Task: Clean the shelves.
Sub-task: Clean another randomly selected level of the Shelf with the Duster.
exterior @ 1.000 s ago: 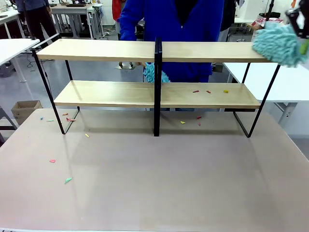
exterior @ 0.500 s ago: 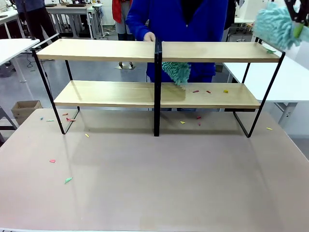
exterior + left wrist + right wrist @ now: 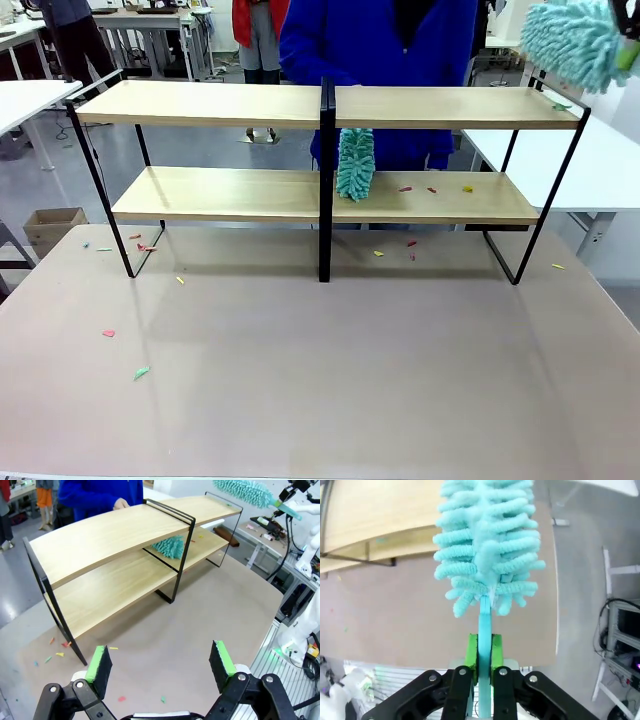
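The shelves (image 3: 220, 103) stand across the table, two light-wood boards in a black frame; they also appear in the left wrist view (image 3: 115, 535). My right gripper (image 3: 484, 652) is shut on the handle of a turquoise duster (image 3: 487, 545), held above the right end of the top shelf (image 3: 575, 40). A person in blue behind the rack holds a second turquoise duster (image 3: 355, 163) on the lower shelf by the central upright. Small coloured scraps (image 3: 432, 189) lie on the lower shelf's right half. My left gripper (image 3: 160, 662) is open above the table.
Coloured scraps (image 3: 141, 373) dot the brown table (image 3: 330, 380) in front of the rack. White tables (image 3: 610, 170) stand to the right and left. A cardboard box (image 3: 52, 227) sits on the floor at left.
The person's duster swung from behind the upright to hang upright on the lower shelf. My right gripper lifted its duster off the top shelf's right end.
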Controlling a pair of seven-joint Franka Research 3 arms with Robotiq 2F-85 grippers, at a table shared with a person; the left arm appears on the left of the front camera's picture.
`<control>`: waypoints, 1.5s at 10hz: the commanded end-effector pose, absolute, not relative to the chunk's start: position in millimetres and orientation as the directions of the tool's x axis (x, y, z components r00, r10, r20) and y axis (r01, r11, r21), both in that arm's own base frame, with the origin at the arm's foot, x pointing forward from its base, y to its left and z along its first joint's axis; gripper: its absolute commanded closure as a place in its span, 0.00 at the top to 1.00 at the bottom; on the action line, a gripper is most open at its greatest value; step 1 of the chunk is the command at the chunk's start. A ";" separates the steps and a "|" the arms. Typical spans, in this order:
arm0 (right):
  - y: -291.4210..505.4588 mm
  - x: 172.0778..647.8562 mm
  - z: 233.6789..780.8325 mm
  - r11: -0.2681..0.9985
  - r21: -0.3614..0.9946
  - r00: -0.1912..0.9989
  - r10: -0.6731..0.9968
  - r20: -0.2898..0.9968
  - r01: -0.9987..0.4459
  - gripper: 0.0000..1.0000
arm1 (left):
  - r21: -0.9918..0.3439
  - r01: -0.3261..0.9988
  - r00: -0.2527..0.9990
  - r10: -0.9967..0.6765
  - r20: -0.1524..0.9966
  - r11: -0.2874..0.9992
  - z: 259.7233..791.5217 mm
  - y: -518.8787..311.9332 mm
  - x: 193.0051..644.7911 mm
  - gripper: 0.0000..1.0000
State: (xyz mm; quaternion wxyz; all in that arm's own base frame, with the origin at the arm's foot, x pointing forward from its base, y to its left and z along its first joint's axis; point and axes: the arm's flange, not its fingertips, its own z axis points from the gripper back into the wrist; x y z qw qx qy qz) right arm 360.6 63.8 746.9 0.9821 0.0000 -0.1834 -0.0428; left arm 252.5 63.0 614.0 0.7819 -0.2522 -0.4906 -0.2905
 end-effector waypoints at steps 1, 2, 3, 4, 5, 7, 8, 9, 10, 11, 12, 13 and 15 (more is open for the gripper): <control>42.3 344.5 757.0 0.967 0.194 0.943 0.097 0.318 -0.165 0.12 | -0.109 0.702 0.352 -0.210 0.912 0.704 613.7 62.6 252.6 1.00; 23.7 330.8 771.4 0.926 0.261 0.933 0.188 0.308 -0.273 0.12 | -0.109 0.702 0.352 -0.210 0.912 0.704 613.7 62.6 252.6 1.00; -3.5 310.8 792.3 0.879 0.296 0.896 0.258 0.361 -0.373 0.12 | -0.109 0.702 0.352 -0.210 0.912 0.704 613.7 62.6 252.6 1.00; -21.0 297.4 807.0 0.816 0.302 0.828 0.335 0.449 -0.494 0.12 | -0.109 0.702 0.352 -0.210 0.912 0.704 613.7 62.6 252.6 1.00; -33.6 288.8 816.5 0.754 0.288 0.754 0.389 0.529 -0.590 0.12 | -0.109 0.702 0.352 -0.210 0.912 0.704 613.7 62.6 252.6 1.00; -56.0 281.7 817.9 0.583 0.287 0.612 0.492 0.620 -0.760 0.12 | -0.109 0.702 0.352 -0.210 0.912 0.704 613.7 62.6 252.6 1.00; -62.8 282.3 813.6 0.513 0.265 0.538 0.508 0.673 -0.816 0.12 | -0.109 0.702 0.352 -0.210 0.912 0.704 613.7 62.6 252.6 1.00; -53.8 268.7 822.1 0.695 0.236 0.670 0.455 0.587 -0.679 0.12 | -0.109 0.702 0.352 -0.210 0.912 0.704 613.7 62.6 252.6 1.00; -53.8 268.7 822.1 0.695 0.236 0.670 0.455 0.587 -0.679 0.12 | -0.109 0.702 0.352 -0.210 0.912 0.704 613.7 62.6 252.6 1.00; -53.8 268.7 822.1 0.695 0.236 0.670 0.455 0.587 -0.679 0.12 | -0.109 0.702 0.352 -0.210 0.912 0.704 613.7 62.6 252.6 1.00; -53.8 268.7 822.1 0.695 0.236 0.670 0.455 0.587 -0.679 0.12 | -0.109 0.702 0.352 -0.210 0.912 0.704 613.7 62.6 252.6 1.00; -59.9 272.8 819.4 0.660 0.233 0.636 0.474 0.608 -0.714 0.12 | -0.109 0.702 0.352 -0.210 0.912 0.704 613.7 62.6 252.6 1.00; -42.5 284.7 812.2 0.748 0.203 0.698 0.436 0.569 -0.632 0.12 | -0.109 0.702 0.352 -0.210 0.912 0.704 613.7 62.6 252.6 1.00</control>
